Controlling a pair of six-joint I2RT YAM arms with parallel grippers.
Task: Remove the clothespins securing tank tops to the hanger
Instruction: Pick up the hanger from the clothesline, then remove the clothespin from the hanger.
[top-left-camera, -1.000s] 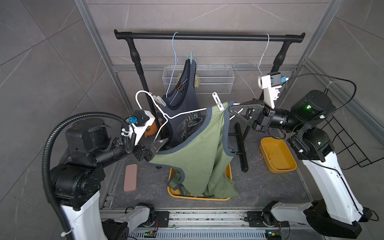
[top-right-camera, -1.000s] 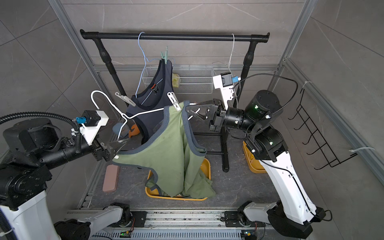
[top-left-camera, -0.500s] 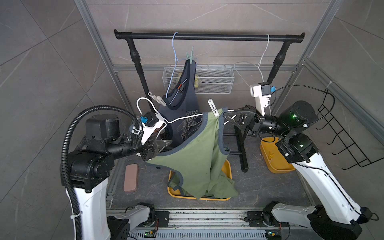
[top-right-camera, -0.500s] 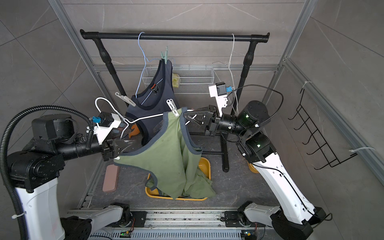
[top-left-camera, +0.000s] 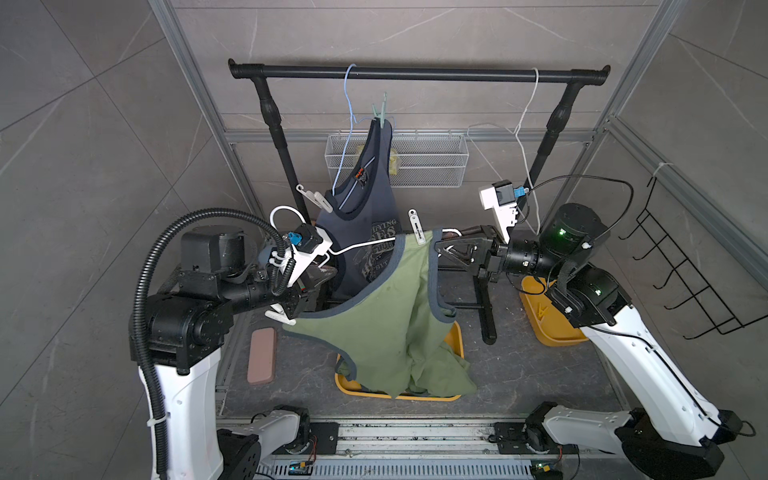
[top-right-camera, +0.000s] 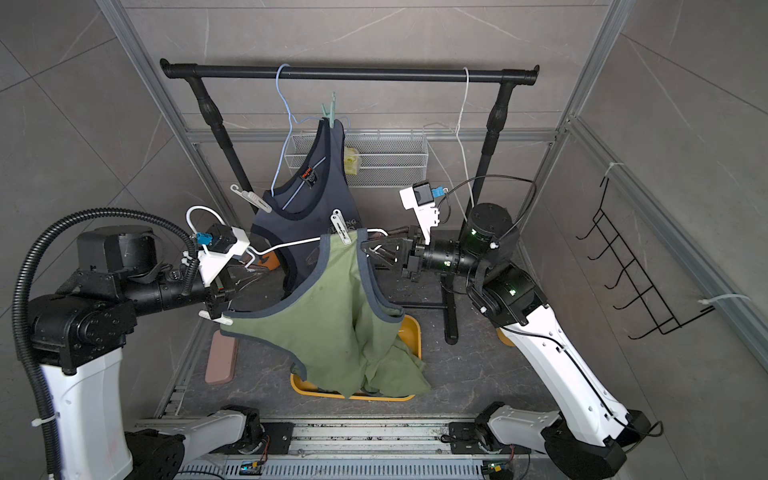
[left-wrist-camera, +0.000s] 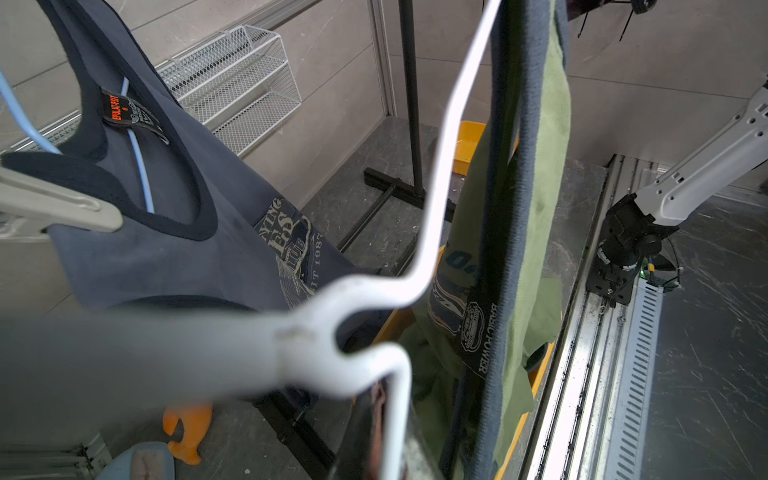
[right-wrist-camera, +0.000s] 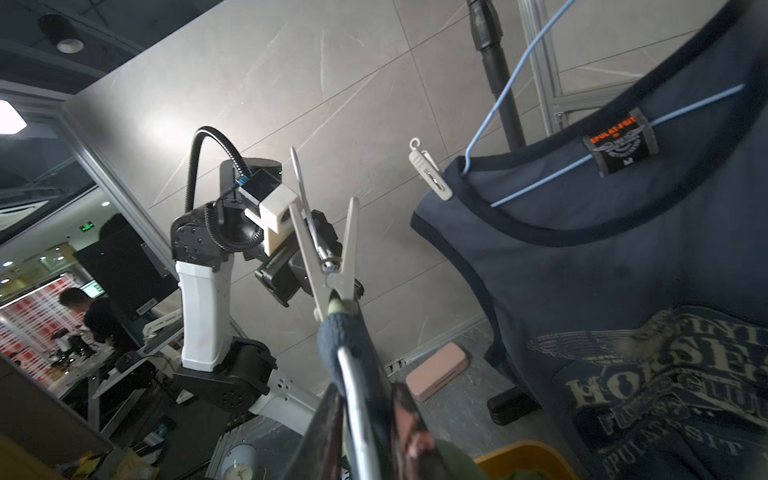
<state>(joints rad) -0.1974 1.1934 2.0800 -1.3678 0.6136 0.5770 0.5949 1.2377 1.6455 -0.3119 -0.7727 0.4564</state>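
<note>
Hangers: three; white clothespins: three.

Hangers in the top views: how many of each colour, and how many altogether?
Blue hanger: 1
White hangers: 2, the empty hanger hooked on the rail and the off-rail hanger carrying the olive tank top
Total: 3

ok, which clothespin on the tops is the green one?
The mint green clothespin on the upper strap of the navy tank top, just under the rail. The three white clothespins at the other straps differ in colour.
</note>
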